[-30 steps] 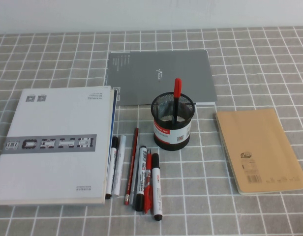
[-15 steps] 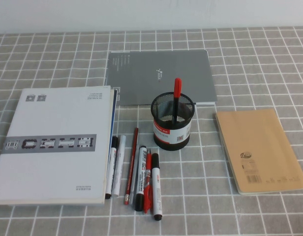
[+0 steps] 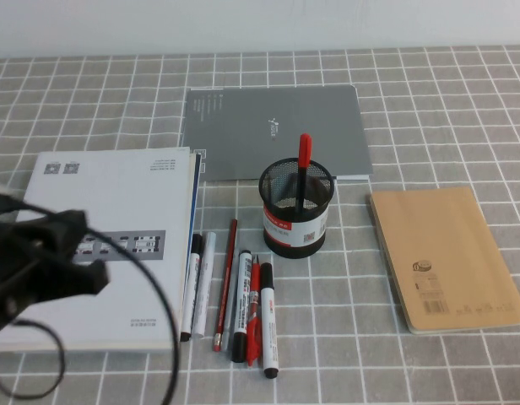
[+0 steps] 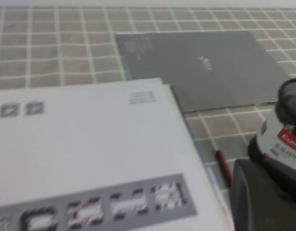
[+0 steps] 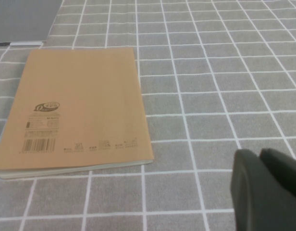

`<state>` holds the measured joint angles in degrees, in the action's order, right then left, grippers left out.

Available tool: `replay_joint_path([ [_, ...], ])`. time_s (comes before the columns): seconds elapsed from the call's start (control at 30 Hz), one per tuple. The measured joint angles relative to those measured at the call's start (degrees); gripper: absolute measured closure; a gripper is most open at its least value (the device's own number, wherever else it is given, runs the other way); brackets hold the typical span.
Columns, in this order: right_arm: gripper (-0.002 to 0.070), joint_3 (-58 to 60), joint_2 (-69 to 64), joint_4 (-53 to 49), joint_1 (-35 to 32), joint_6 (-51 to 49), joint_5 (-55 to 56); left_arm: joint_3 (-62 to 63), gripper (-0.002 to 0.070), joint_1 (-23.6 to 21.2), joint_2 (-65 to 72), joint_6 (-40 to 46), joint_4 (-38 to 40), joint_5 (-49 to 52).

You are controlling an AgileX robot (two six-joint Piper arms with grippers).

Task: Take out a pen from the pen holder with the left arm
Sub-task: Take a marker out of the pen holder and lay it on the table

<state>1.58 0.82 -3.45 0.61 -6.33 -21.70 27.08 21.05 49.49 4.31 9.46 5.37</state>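
A black mesh pen holder stands mid-table with one red-capped pen upright in it. My left gripper hovers over the white book at the near left, well to the left of the holder; its fingers are shut and hold nothing. In the left wrist view the gripper is a dark mass with the holder just beyond it. My right gripper appears only in the right wrist view, shut and empty, low over the checked cloth.
Several loose markers and a red pencil lie in a row between the white book and the holder. A grey notebook lies behind the holder. A brown notebook lies to the right, also visible as the brown notebook near the right gripper.
The left arm has come into the high view from the near left and now hangs over the white book. The objects on the table have not moved.
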Motion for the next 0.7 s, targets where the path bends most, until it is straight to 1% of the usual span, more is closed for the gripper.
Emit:
replay_joint_path([
  [0.1,0.0689,0.0,0.0,0.0,0.0,0.0,0.0,1.34,0.0679,3.21,5.54,0.08,0.0,-5.37],
  [0.2,0.0689,0.0,0.0,0.0,0.0,0.0,0.0,2.0,0.0678,5.54,10.14,0.08,0.0,-12.14],
  [0.27,0.0689,0.0,0.0,0.0,0.0,0.0,0.0,1.98,0.0678,6.3,12.31,-0.15,-0.67,-15.84],
  [0.47,0.0689,0.0,0.0,0.0,0.0,0.0,0.0,1.98,0.0679,6.83,16.01,-6.37,-6.46,-26.01],
  [0.57,0.0689,0.0,0.0,0.0,0.0,0.0,0.0,1.98,0.0678,6.83,16.82,-7.29,-9.46,-27.95],
  [0.7,0.0689,0.0,0.0,0.0,0.0,0.0,0.0,2.14,0.0676,6.83,18.52,-9.21,-16.27,-29.55],
])
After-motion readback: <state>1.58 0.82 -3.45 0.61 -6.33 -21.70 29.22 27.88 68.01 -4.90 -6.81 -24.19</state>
